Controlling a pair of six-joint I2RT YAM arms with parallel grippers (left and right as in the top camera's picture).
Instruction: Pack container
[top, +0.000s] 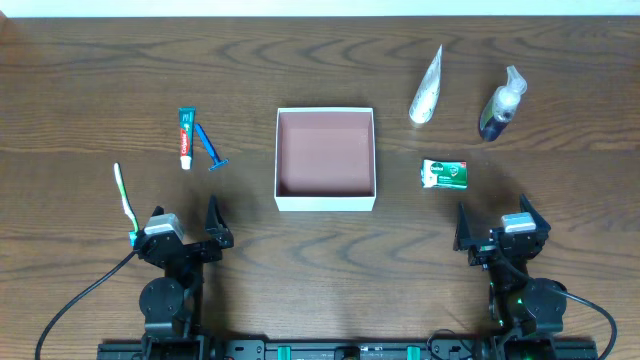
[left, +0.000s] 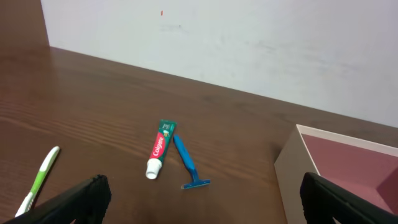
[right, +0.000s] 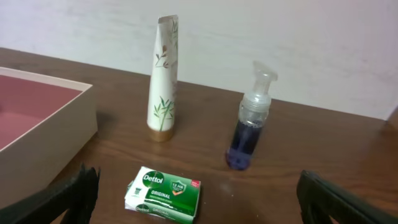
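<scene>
The container (top: 325, 201), a square shallow box with white walls and a reddish-brown inside, stands at the table's middle; nothing lies in it. Its wall shows in the left wrist view (left: 292, 180) and the right wrist view (right: 43, 140). Left of it lie a toothpaste tube (top: 185, 138) (left: 159, 149), a blue razor (top: 210, 147) (left: 188, 163) and a green-white toothbrush (top: 125, 200) (left: 38, 180). Right of it are a white tube (top: 426, 88) (right: 162, 79), a pump bottle (top: 499, 107) (right: 250, 121) and a green soap box (top: 444, 174) (right: 165, 191). My left gripper (top: 190, 232) (left: 202, 208) and right gripper (top: 497, 228) (right: 199, 202) are open and empty near the front edge.
A white wall (left: 249, 43) rises behind the table's far edge. Bare wood lies between the grippers and the container.
</scene>
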